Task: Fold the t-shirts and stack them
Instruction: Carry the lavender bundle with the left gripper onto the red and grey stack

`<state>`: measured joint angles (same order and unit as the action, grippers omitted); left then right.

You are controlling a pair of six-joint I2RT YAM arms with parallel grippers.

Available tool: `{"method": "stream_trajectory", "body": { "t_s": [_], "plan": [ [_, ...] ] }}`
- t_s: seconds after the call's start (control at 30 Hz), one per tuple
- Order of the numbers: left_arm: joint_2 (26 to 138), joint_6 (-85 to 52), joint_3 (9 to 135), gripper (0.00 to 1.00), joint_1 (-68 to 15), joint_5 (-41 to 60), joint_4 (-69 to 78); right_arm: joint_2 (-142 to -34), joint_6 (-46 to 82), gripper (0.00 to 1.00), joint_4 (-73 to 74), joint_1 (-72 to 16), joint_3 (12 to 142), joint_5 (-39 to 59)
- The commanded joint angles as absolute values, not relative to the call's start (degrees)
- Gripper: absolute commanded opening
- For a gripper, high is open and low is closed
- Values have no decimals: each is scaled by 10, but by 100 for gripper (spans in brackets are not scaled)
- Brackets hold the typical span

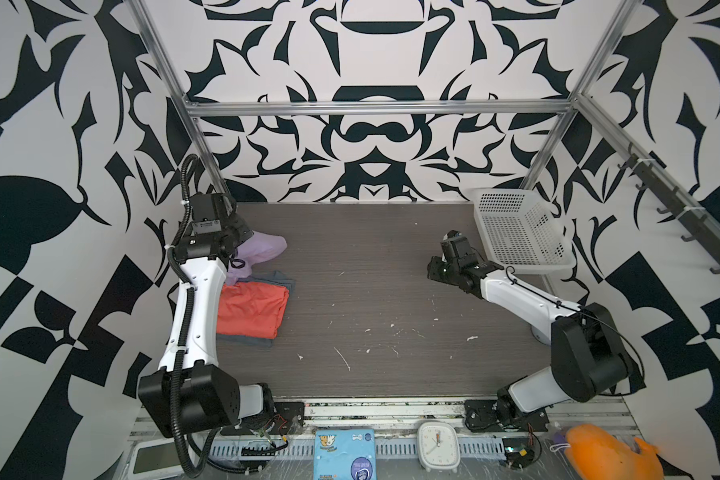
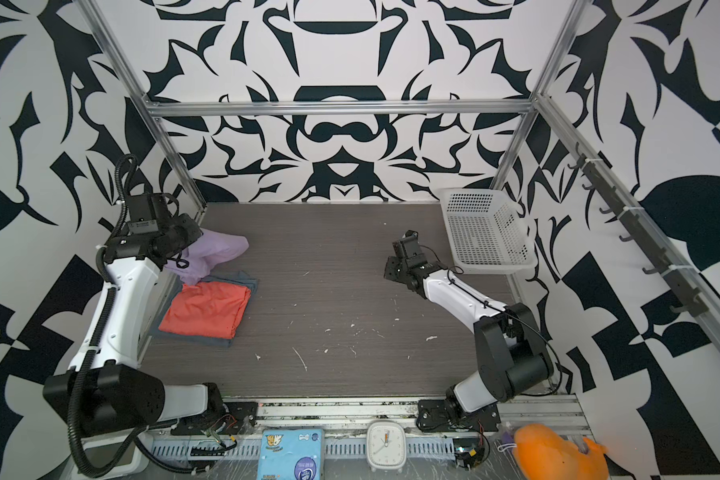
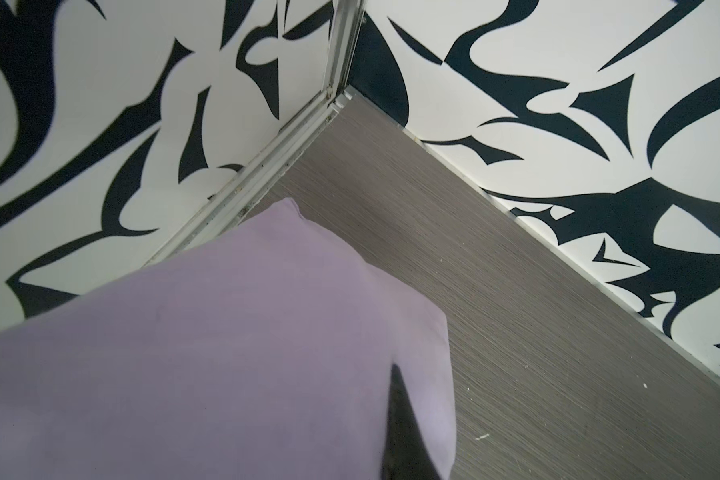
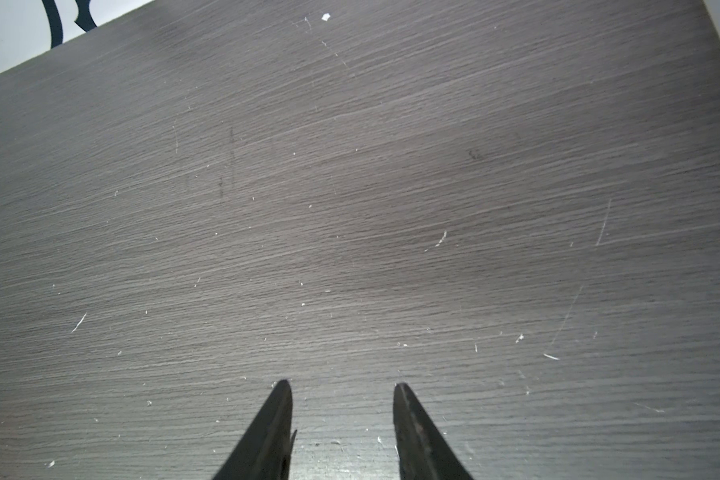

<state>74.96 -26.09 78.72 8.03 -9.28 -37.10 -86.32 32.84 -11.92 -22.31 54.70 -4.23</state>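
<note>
While the lavender-purple t-shirt [image 1: 262, 247] is held bunched at the upper left of the table [image 1: 371, 291] in both top views, two shirts are noted already stacked just below it. The coral-red t-shirt [image 1: 252, 307] lies folded on the grey-blue t-shirt [image 1: 281, 279], whose edges show around it.

Left gripper [image 1: 238, 243]: jaws clenched on lavender cloth. In the left wrist view the cloth is draped over one dark finger [image 3: 400, 415] and fills the lower left of the frame.

Right gripper [image 4: 341, 384]: jaws parted, nothing between them, only bare table beneath. In the top views it is seen at centre right, near the white perforated basket [image 1: 520, 232].

Step judged in hand: the lavender shirt is to be laid on the stack; the stack is judged two-thirds done.

For a good result:
- The shirt should be carried onto the stack, over the coral-red fold.
- The cloth should be laid down by the left gripper alone, while the right gripper stays idle.
- The hanging hem is near the stack's upper edge; whether it touches cannot be told. It should be lifted clear so the coral-red fold is not dragged.
</note>
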Motion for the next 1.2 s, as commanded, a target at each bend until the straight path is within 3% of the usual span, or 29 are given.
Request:
{"method": "stream_trajectory", "body": {
  "t_s": [0.0,0.37,0.6,0.63,0.73,0.8,1.0,1.17],
  "plan": [
    [694,-245,752,0,83,-115,-355,-865,334,44,-107,-221,562,-42],
    [563,-354,518,0,82,-68,-381,-876,339,44,-110,-221,566,-38],
    [489,-428,440,0,83,-56,-443,-889,342,44,-111,-221,573,-33],
    [485,-432,437,7,83,-60,-459,-890,343,44,-110,-221,573,-33],
    [482,-439,439,44,82,-67,-507,-896,344,43,-111,-221,576,-30],
    [478,-442,451,58,83,-79,-532,-896,344,43,-112,-221,577,-30],
    [474,-404,546,73,82,-114,-551,-894,343,43,-112,-222,573,-33],
    [570,-363,631,73,82,-58,-535,-895,344,43,-114,-222,573,-33]
  ]
}}
